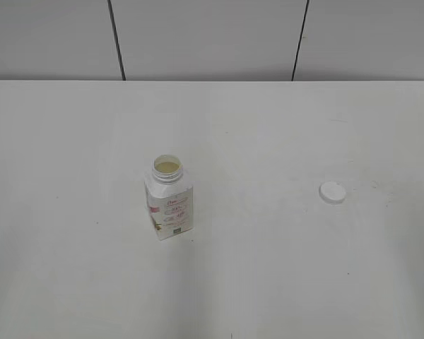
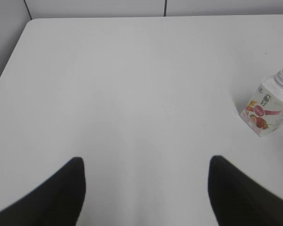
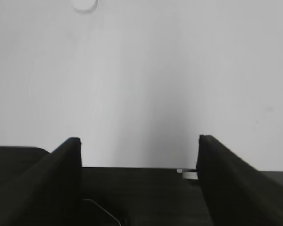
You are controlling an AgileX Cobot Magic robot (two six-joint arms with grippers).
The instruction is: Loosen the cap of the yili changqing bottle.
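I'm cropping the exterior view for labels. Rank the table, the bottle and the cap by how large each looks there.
1. table, fills most of the view.
2. yili changqing bottle, standing open.
3. cap, lying apart to the bottle's right, about as wide as the bottle's neck.

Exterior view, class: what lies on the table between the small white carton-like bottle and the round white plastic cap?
Nothing: between bottle and cap only bare white table shows, in the exterior view.

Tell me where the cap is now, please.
The cap lies flat on the table, right of centre in the exterior view, well apart from the open bottle. It also shows at the right wrist view's top edge.
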